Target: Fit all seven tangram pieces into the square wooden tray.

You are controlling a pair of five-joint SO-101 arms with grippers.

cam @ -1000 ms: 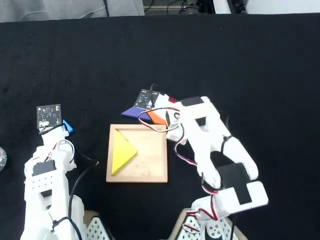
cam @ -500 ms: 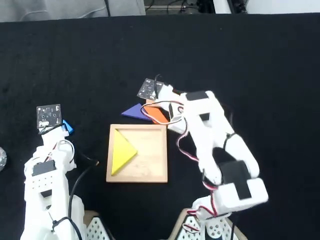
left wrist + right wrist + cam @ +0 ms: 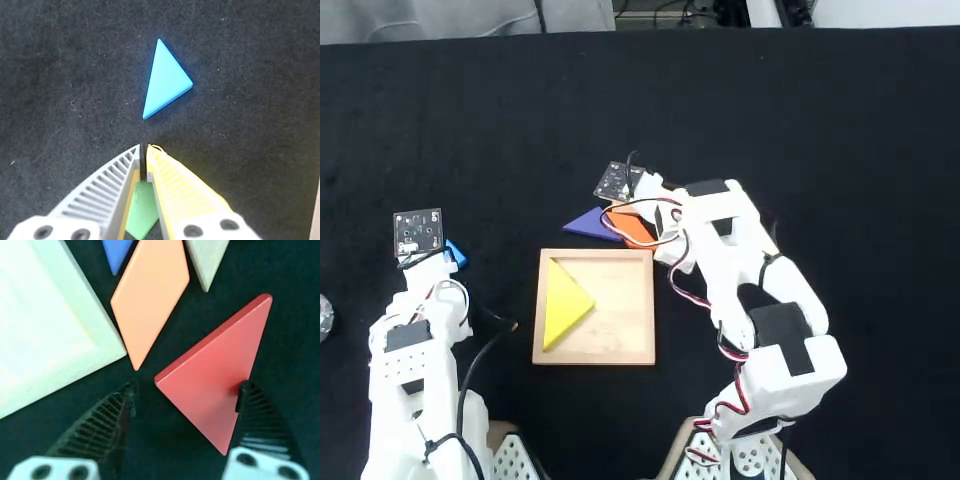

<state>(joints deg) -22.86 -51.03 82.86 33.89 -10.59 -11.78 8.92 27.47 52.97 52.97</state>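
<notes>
Your right fingers (image 3: 107,425) stand open astride the red triangle (image 3: 220,375), just beside the wooden tray (image 3: 620,325), its longest edge along the outer finger. Your left fingers (image 3: 170,190), closed, point at the blue triangle (image 3: 166,80) on the worktop (image 3: 820,150).

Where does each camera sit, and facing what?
High: above the table, looking down at the tray; left arm and right arm show.
Left wrist: on left arm, facing blue triangle past shut left gripper.
Right wrist: on right arm, facing red triangle past open right gripper.
Shared: tray, in high and right wrist.
</notes>
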